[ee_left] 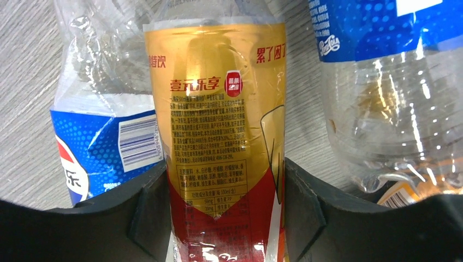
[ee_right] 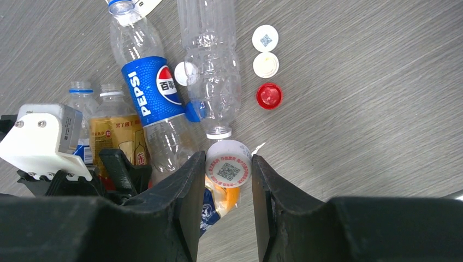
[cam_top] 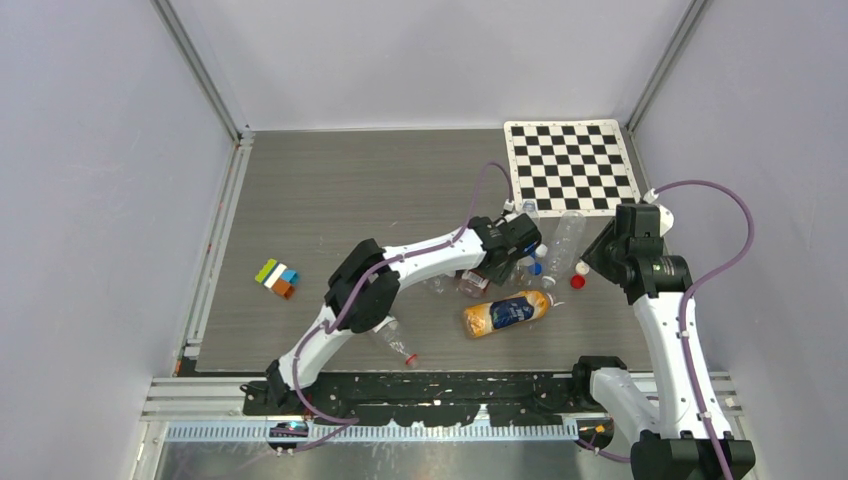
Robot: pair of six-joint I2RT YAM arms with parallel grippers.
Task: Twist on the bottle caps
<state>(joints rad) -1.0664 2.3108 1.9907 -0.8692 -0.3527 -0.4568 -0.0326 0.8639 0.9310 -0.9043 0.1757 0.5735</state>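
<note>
A bottle with a gold and red label [ee_left: 218, 109] lies between the black jaws of my left gripper [ee_left: 224, 183], which press on both its sides. Its open neck [ee_right: 112, 91] shows in the right wrist view. My right gripper [ee_right: 228, 169] is shut on a white bottle cap [ee_right: 228, 164] printed with a code, held over the lying orange bottle [cam_top: 508, 313]. Two white caps [ee_right: 265, 38] [ee_right: 266, 65] and a red cap [ee_right: 269, 95] lie on the table to the right. A blue cap [ee_right: 192, 111] rests against a lying clear bottle [ee_right: 210, 60].
A Pepsi bottle [ee_right: 150, 93] lies by the clear one. Another blue-labelled bottle [ee_left: 98, 142] lies left of the held bottle. A red-capped bottle [cam_top: 397, 342] lies near the front edge. Coloured blocks [cam_top: 277, 278] sit at the left, a checkerboard [cam_top: 570, 165] at the back right.
</note>
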